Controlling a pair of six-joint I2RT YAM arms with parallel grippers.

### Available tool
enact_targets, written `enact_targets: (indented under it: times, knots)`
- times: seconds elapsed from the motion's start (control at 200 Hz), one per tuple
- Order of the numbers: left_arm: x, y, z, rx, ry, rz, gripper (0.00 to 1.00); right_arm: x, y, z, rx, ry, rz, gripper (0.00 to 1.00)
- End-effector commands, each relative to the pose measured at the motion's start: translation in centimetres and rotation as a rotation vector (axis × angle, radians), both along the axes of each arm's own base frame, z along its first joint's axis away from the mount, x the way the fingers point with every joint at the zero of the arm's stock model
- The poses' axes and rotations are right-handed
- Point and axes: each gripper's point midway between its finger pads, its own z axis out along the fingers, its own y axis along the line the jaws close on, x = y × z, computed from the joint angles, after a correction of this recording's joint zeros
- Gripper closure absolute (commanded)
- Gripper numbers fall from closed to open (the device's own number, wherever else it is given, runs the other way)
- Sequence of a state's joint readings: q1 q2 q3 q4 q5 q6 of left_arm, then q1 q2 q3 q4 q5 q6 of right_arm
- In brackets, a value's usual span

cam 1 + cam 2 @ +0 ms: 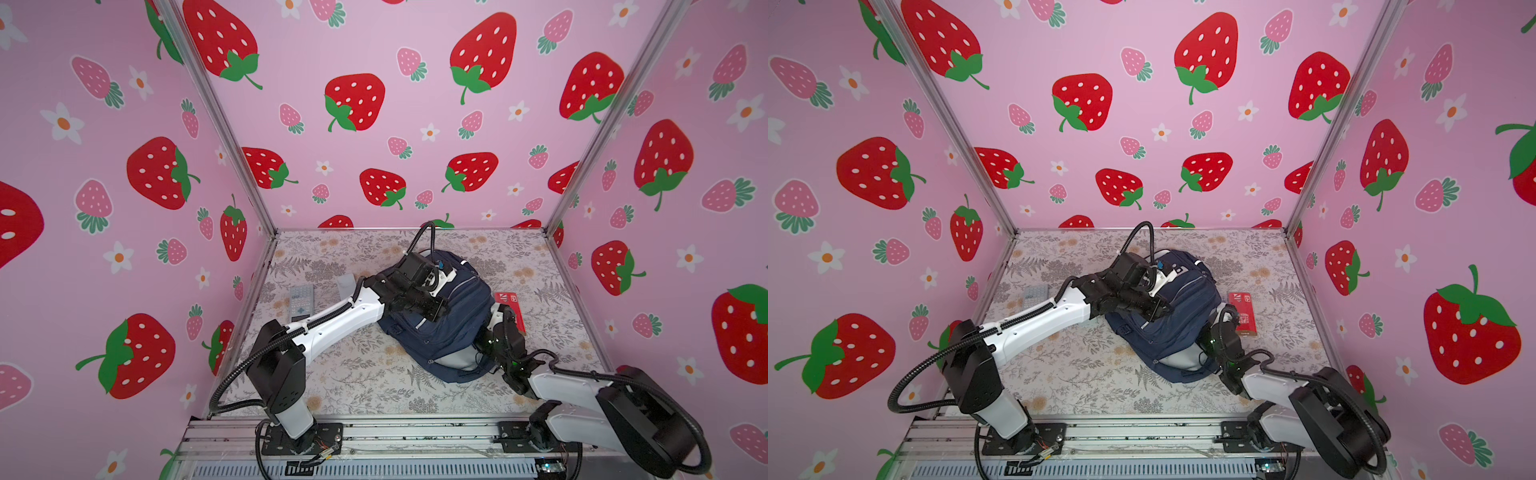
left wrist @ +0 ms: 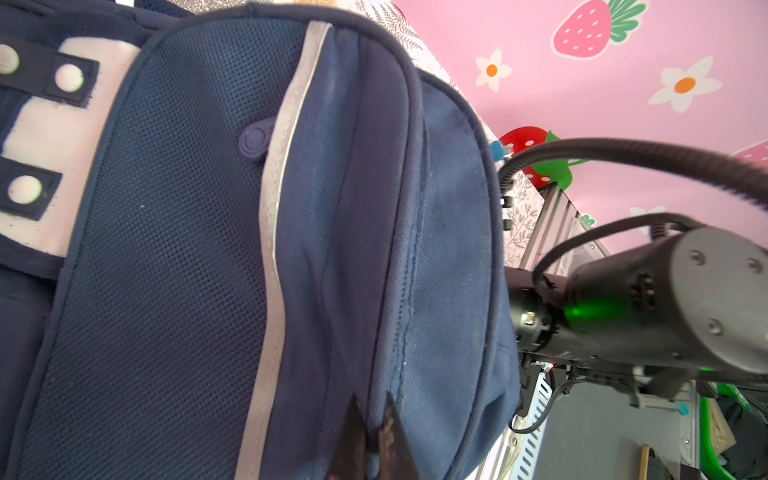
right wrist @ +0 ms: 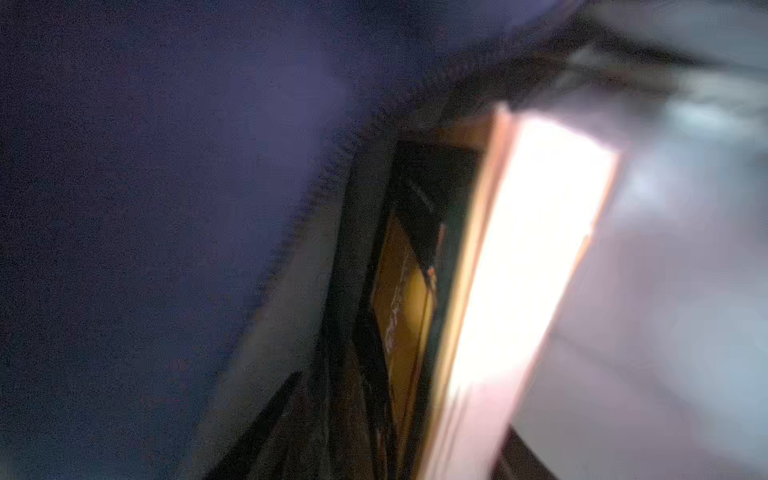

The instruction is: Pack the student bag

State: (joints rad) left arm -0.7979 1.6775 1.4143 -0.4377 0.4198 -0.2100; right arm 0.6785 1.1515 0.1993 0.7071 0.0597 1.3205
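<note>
— On top of the bag (image 1: 449, 328), which lies in the middle of the table (image 1: 374, 386), the left claw (image 2: 370, 440) pinches a fold of cloth tight. What can go wrong?
— The cloth can slip out. Then the bag may flop shut on the right claw (image 1: 496, 318) at the bag's side.
— Is that claw wide or narrow?
— Fairly wide; its view is blurry. A book (image 3: 528, 249) seems to sit just inside the bag. It may catch on the edge and slide out.

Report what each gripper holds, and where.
Left gripper: fingers shut on a fabric fold of the student bag. Right gripper: pushed against the bag's side, view blurred; cannot tell whether it holds anything.
</note>
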Motion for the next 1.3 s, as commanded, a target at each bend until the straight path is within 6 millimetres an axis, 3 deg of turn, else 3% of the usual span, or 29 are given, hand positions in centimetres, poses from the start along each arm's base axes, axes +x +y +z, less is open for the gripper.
enact_targets:
  times: [0.0,0.175,0.345,0.44,0.54,0.66,0.745,0.905,1.005,1.125,1.296]
  knots:
    - [0.7,-0.8,3.0,-0.080,-0.075,-0.020,1.00,-1.2,-2.4,-1.4,-0.132,0.073,-0.036,0.34]
    - [1.3,-0.7,1.8,-0.054,-0.061,0.012,1.00,-4.7,-5.1,-2.5,-0.234,0.132,-0.009,0.33]
    - [1.8,-0.6,1.2,-0.067,0.004,0.077,1.00,-7.4,-8.4,-3.0,-0.388,0.174,-0.004,0.42]
    - [1.8,-0.1,1.0,-0.086,0.034,0.126,0.64,-8.7,-11.0,-2.3,-0.509,0.179,-0.033,0.46]
    - [1.5,1.6,1.1,-0.087,0.032,0.205,0.46,-9.4,-12.0,-1.0,-0.571,0.151,-0.016,0.50]
    - [0.9,5.2,0.7,-0.072,0.045,0.344,0.36,-9.5,-10.8,-0.1,-0.583,0.124,0.066,0.58]
    - [-0.1,7.5,-0.7,-0.087,0.118,0.428,0.33,-9.3,-9.8,-0.1,-0.597,0.112,0.116,0.61]
    - [-2.6,9.4,-4.2,-0.137,0.275,0.505,0.26,-8.6,-7.8,0.8,-0.641,0.055,0.167,0.62]
    - [-3.7,9.4,-6.6,-0.177,0.384,0.543,0.25,-8.4,-6.1,1.6,-0.674,0.014,0.207,0.62]
    - [-3.6,8.4,-7.7,-0.266,0.479,0.574,0.24,-8.9,-3.6,1.9,-0.748,-0.022,0.276,0.62]
    - [-2.5,6.7,-8.5,-0.276,0.515,0.574,0.25,-11.6,1.3,2.0,-0.863,-0.078,0.402,0.62]
